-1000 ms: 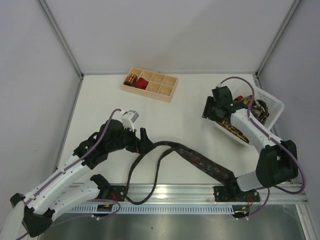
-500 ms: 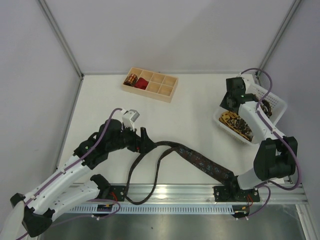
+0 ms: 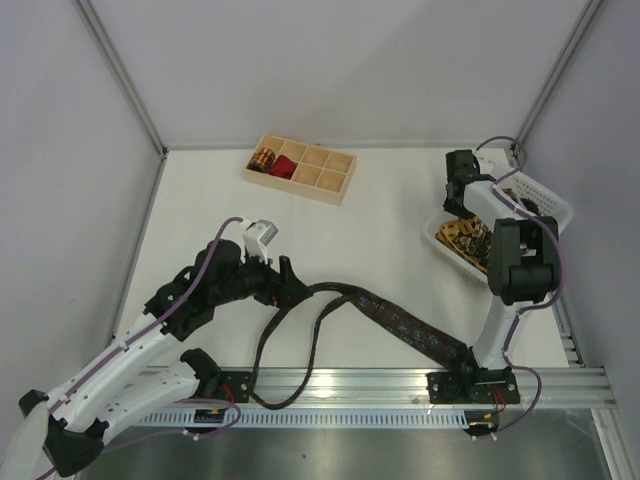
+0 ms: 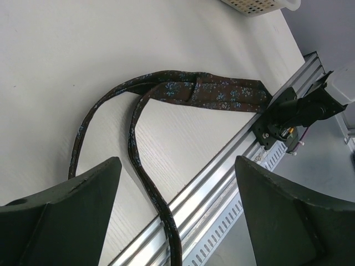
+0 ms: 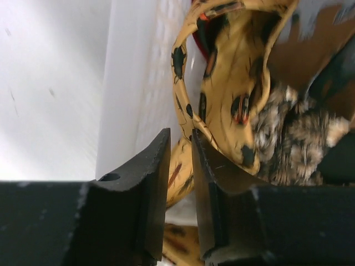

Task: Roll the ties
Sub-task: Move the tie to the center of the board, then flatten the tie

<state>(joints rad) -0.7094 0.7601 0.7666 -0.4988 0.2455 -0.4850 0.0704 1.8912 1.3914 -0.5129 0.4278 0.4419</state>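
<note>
A dark brown patterned tie (image 3: pixel 400 322) lies unrolled across the near table, and its thin end hangs over the front rail; it also shows in the left wrist view (image 4: pixel 222 95). My left gripper (image 3: pixel 287 282) hovers over its left loop, wide open and empty (image 4: pixel 175 183). A gold-and-black tie (image 3: pixel 462 236) lies in the white basket (image 3: pixel 548 205). My right gripper (image 3: pixel 458 190) is at the basket's left rim. Its jaws (image 5: pixel 192 160) are almost together with a thin gap, and the gold tie (image 5: pixel 233 83) lies just beyond the tips. A small coiled tie (image 3: pixel 263 158) sits in the wooden tray.
The pale wooden compartment tray (image 3: pixel 322 180) stands at the back centre, with a red piece (image 3: pixel 287 166) beside the coil. The metal rail (image 3: pixel 350 385) runs along the front edge and also shows in the left wrist view (image 4: pixel 222 183). Grey walls enclose the table.
My right arm swung back and to the right, from the basket's near-left side to its back-left rim, and folded more upright. The left arm and the brown tie stayed put.
</note>
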